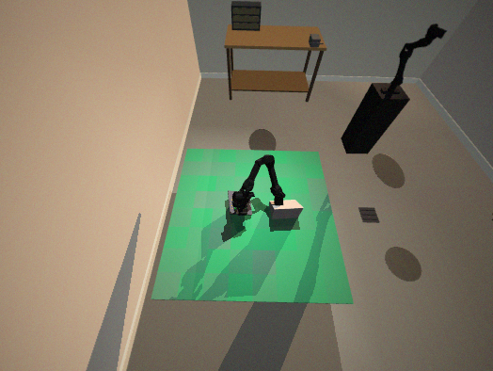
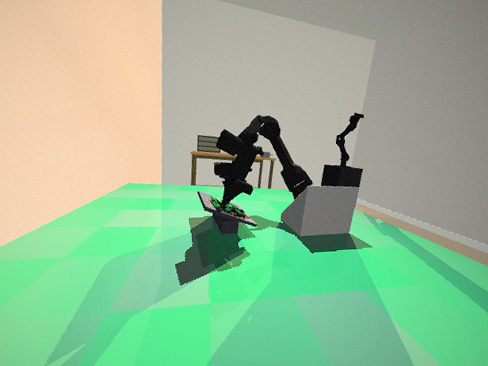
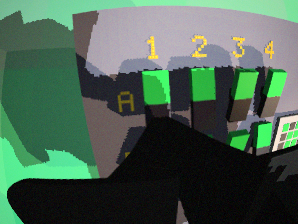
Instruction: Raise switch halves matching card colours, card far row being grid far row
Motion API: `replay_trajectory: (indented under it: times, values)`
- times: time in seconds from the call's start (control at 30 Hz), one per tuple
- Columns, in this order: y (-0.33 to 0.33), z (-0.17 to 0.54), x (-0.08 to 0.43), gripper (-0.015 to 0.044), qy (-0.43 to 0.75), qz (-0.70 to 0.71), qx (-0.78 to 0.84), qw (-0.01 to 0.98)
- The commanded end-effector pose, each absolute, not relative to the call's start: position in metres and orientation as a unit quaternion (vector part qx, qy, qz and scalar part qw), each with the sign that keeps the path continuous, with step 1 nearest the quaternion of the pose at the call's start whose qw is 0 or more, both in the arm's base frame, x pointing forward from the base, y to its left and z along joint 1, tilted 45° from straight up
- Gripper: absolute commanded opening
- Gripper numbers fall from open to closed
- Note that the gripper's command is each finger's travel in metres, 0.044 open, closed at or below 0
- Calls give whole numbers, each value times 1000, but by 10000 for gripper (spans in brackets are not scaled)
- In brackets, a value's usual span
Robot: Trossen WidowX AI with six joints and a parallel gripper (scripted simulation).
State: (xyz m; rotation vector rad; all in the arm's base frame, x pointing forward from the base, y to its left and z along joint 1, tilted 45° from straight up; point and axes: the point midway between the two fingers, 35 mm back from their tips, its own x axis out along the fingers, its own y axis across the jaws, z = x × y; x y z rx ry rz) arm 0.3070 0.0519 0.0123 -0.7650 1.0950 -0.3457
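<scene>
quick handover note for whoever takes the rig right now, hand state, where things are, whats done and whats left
Hand: shut, holding nothing, tip low over the switch panel, close to the row A switches under columns 1 and 2.
Panel: sits tilted on its stand on the green mat, beside the arm's grey base block.
Card: at the panel's edge past column 4, only partly in the wrist view.
Done: the hand is closed and lowered to the panel. Whether any switch is flipped yet cannot be told.
Left: compare each switch with the card, press the differing ones, then lift clear and hold still.
</scene>
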Motion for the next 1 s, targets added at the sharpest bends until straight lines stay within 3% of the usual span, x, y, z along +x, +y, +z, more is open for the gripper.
replay_trajectory:
  times: [0.0, 0.97]
  values:
    - [52, 12, 307, 0, 505, -159, -354, 771]
    - [50, 10, 308, 0, 505, -159, -354, 771]
